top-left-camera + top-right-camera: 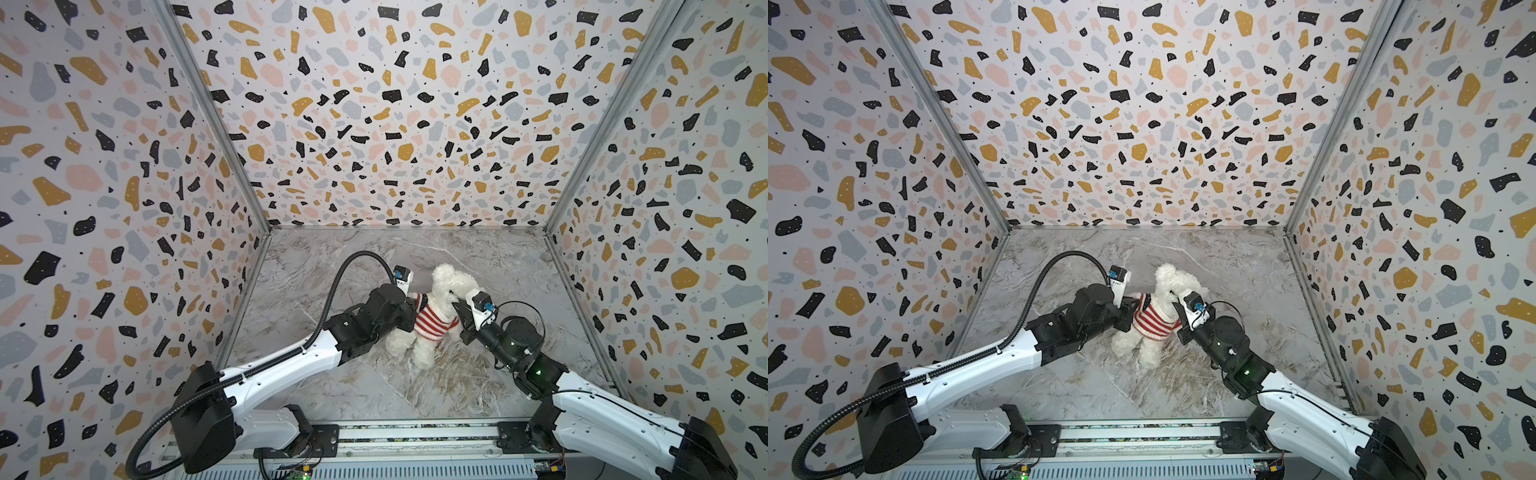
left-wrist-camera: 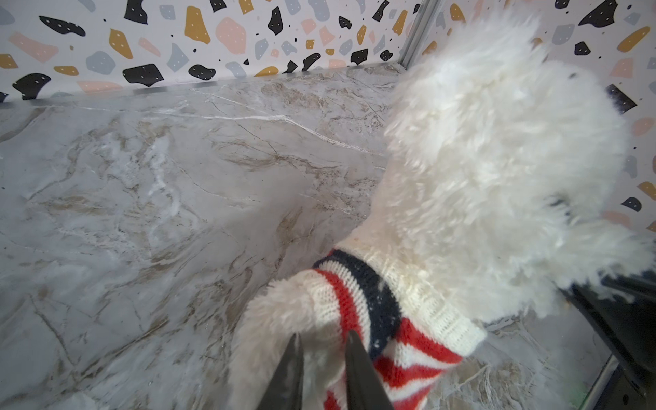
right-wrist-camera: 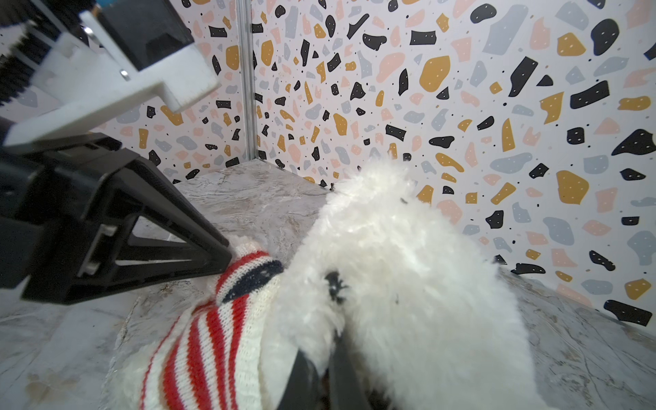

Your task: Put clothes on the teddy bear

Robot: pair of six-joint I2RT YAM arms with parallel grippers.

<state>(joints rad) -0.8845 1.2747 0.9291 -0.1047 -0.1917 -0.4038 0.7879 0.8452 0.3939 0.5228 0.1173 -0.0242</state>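
The teddy bear (image 1: 451, 284) (image 1: 1173, 282) sits upright mid-table, fluffy white, in a red-and-white striped sweater (image 1: 432, 322) (image 1: 1152, 320) with a navy band on the sleeve. My left gripper (image 1: 409, 306) (image 2: 324, 335) is at the bear's sleeved arm. Its jaws stand slightly apart, with the cuff of the sweater (image 2: 408, 340) and the paw between the tips. My right gripper (image 1: 455, 305) (image 3: 324, 355) is shut on a tuft of the bear's (image 3: 408, 266) white fur beside the sweater's (image 3: 213, 337) cream ribbed edge, under the head. The bear's far arm is hidden behind this gripper.
The grey marble tabletop (image 1: 332, 270) is boxed in by terrazzo-patterned walls (image 1: 395, 124) on three sides. A metal rail (image 1: 415, 436) carrying both arm bases runs along the front edge. The left arm's black cable hose (image 1: 357, 262) arches above the table.
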